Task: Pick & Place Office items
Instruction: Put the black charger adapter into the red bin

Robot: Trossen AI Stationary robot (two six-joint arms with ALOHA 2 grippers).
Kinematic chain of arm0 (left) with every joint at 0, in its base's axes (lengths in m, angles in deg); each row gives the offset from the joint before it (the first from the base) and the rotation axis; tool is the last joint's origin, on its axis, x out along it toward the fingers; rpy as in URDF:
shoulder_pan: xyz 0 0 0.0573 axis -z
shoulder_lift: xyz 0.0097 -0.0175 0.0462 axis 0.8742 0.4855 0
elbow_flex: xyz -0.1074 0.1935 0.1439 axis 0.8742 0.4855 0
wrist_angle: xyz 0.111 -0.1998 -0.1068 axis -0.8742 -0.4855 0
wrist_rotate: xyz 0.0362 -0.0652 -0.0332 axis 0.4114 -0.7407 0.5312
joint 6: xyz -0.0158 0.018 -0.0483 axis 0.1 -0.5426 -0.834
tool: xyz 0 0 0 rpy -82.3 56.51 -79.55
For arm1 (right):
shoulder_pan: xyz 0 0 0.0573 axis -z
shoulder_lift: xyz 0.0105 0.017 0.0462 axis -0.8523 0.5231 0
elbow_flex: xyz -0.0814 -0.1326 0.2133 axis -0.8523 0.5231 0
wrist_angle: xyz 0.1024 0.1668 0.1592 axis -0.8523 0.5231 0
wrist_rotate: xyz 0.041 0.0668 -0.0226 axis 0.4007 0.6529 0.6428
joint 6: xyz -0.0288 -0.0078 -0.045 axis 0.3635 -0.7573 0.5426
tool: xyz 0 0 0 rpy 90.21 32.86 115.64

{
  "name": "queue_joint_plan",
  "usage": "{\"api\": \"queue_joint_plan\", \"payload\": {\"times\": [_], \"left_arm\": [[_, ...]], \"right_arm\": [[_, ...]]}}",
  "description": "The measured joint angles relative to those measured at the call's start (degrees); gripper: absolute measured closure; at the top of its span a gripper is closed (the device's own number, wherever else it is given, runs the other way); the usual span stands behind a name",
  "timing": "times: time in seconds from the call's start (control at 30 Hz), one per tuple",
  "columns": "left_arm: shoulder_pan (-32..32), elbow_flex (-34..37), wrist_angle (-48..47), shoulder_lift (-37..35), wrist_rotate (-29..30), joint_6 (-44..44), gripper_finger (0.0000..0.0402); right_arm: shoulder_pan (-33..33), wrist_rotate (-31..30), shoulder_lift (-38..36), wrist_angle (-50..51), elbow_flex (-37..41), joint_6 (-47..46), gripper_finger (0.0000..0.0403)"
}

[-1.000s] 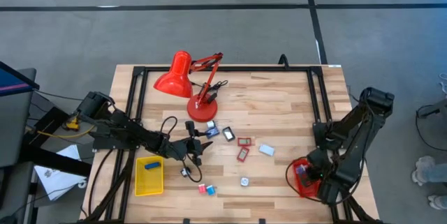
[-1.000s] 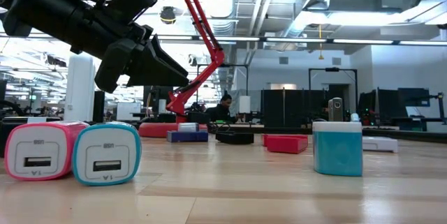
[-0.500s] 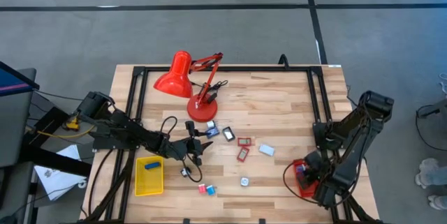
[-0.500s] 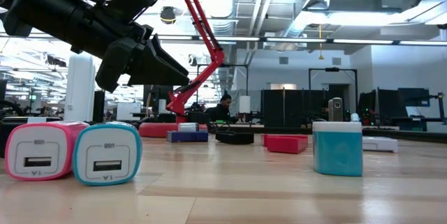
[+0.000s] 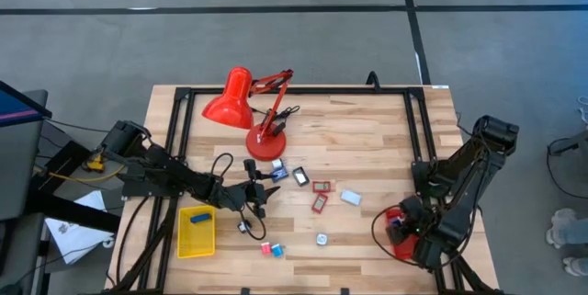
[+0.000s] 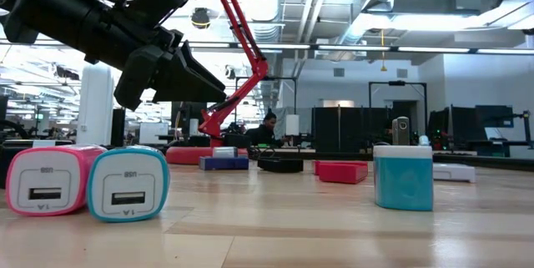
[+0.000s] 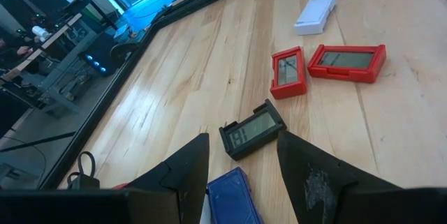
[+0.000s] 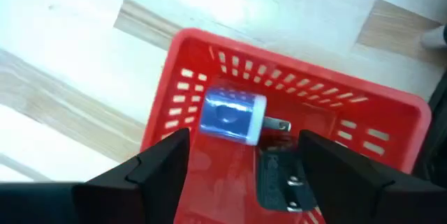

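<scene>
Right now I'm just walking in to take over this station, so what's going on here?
Two robot arms are sorting small office items off the wooden table. The right hand is open above the red tray, with a blue charger lying inside the tray between its fingers. The left hand hangs open above a blue block and a black clock near the red lamp. A yellow tray already holds one blue item. Several items remain on the table.

Between the right gripper's (image 8: 244, 160) dark fingers, a blue-and-white plug (image 8: 234, 119) lies in a red slotted tray (image 8: 391, 116). Ahead of the left gripper (image 7: 241, 175): a black clock (image 7: 252, 129), two red clocks (image 7: 288, 72).
</scene>
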Motion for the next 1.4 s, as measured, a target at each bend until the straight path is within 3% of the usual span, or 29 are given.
{"api": "queue_joint_plan", "payload": {"times": [0.27,0.37,0.47,0.63,0.7,0.8,0.93,1.13,1.23,1.4], "left_arm": [[0.0,0.0,0.0,0.0,0.0,0.0,0.0239],[0.0,0.0,0.0,0.0,0.0,0.0,0.0239],[0.0,0.0,0.0,0.0,0.0,0.0,0.0239],[0.0,0.0,0.0,0.0,0.0,0.0,0.0239],[0.2,0.0,0.0,0.0,0.0,0.0,0.0239],[1.3,0.0,-1.1,-1.1,0.1,0.0,0.0239],[3.9,0.0,-6.5,-7.4,-0.3,-5.6,0.0239],[4.0,0.0,-26.3,-21.7,-10.1,-26.2,0.0239],[4.1,0.0,-33.1,-26.0,-13.5,-29.9,0.0239],[4.2,0.0,-33.7,-26.6,-14.9,-31.4,0.0239]], "right_arm": [[2.5,0.0,0.0,-1.0,0.0,4.1,0.0143],[3.7,-2.8,-0.2,-0.5,-0.1,5.7,0.0144],[5.8,-7.1,-1.3,2.1,-1.2,10.1,0.0149],[10.2,-6.8,-4.4,8.4,-4.5,17.0,0.0165],[12.1,-7.7,-5.9,8.1,-5.6,22.4,0.0174],[16.2,-13.7,-6.8,6.5,-6.4,31.3,0.0187],[23.1,-18.6,-5.7,3.6,-6.4,43.0,0.0204],[33.3,-15.8,-2.6,-5.0,-6.3,60.8,0.0224],[36.9,-11.8,-1.7,-10.4,-6.3,72.0,0.0237],[42.3,-9.0,-2.8,-21.2,-3.2,84.6,0.027]]}}
